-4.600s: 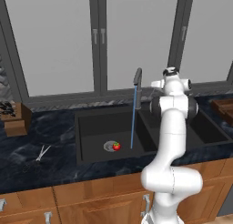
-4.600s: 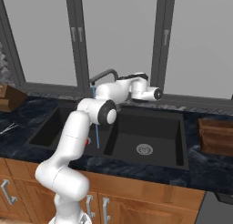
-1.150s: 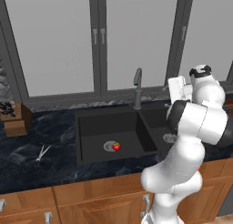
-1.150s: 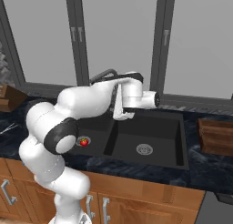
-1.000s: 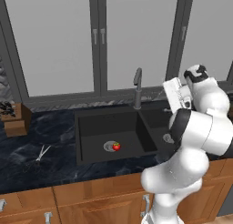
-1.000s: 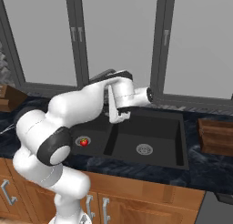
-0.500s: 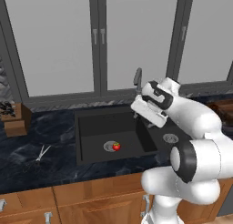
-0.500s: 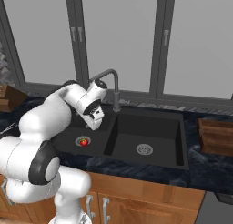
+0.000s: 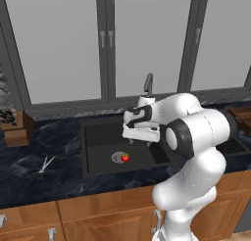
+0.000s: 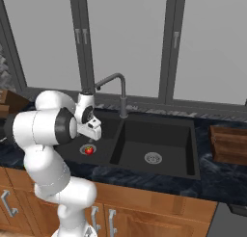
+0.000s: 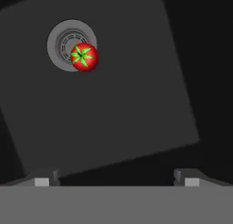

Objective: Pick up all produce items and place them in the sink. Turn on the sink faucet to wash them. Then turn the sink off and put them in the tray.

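Left base view: small glossy red tomato with a green top point(image 9: 125, 157) is sitting in the left basin of the matte black rectangular double-basin sink point(image 9: 98, 132), right at the edge of the round silver drain point(image 9: 117, 157); white arm is folding over the sink with its hand above that basin, two-finger gripper point(image 9: 140, 135) is pointing down, well above the tomato; silver scissors point(image 9: 43, 166) are lying on the dark marble counter point(image 9: 29, 181) left of the sink, light-brown wooden block with black handles point(image 9: 13, 127) is standing further back-left. Right base view: tomato point(image 10: 89, 150) is resting on the drain of the far-left basin, gripper point(image 10: 91, 131) is hanging just above and beside it, tall dark grey metal faucet point(image 10: 116, 93) is standing behind the divider, dark reddish-brown wooden tray point(image 10: 228, 144) is sitting on the counter right of the sink. Hand view: looking down into the basin, tomato point(image 11: 83, 57) is overlapping the drain rim, fingertips point(image 11: 42, 180) are standing far apart at full spread, holding nothing
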